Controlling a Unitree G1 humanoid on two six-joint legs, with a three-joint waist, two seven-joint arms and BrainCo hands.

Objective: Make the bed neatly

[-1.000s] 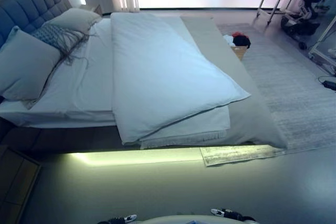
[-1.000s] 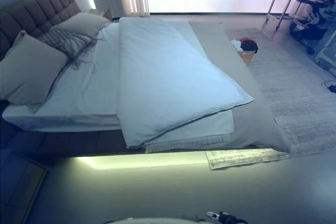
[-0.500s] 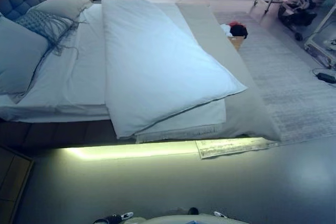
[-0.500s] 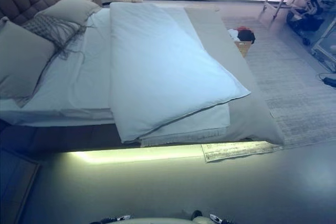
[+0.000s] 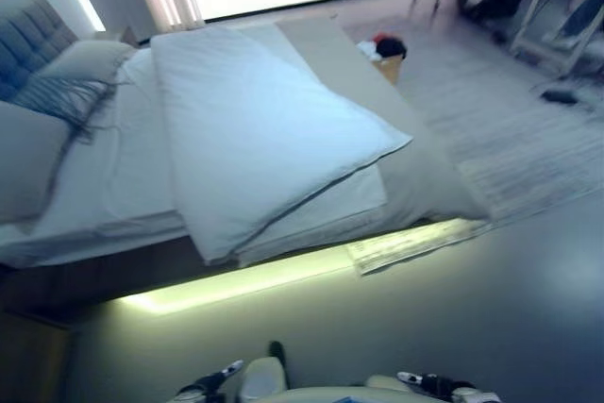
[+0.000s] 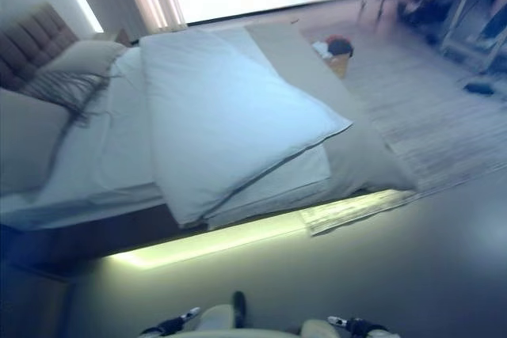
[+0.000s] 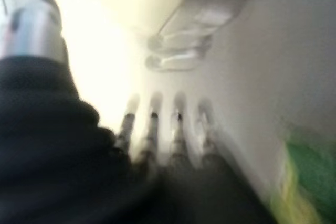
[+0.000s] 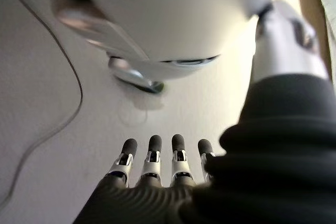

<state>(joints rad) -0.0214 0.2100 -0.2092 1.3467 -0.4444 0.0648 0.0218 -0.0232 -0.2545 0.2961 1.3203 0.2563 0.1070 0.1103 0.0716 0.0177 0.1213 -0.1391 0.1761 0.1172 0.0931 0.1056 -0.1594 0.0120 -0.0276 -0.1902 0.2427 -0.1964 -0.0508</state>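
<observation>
The bed (image 5: 132, 172) stands ahead, its headboard (image 5: 28, 44) at the left. A white duvet (image 5: 255, 129) lies folded over itself across the middle, askew, with one corner pointing towards the foot. A grey cover (image 5: 420, 172) lies along the foot end and hangs over the near corner. Two plain pillows (image 5: 24, 158) (image 5: 90, 58) and a fringed cushion (image 5: 52, 96) lie at the head. My left hand (image 7: 163, 129) and right hand (image 8: 157, 163) hang low over the floor, away from the bed, fingers straight and empty.
A basket (image 5: 382, 49) with clothes stands beyond the foot of the bed on a large rug (image 5: 500, 110). The rug's corner shows from under the bed's near corner. A strip of floor lies between me and the bed. Furniture legs stand at the far right.
The whole picture has shifted and tilted, so the camera has moved. The bedding lies as before.
</observation>
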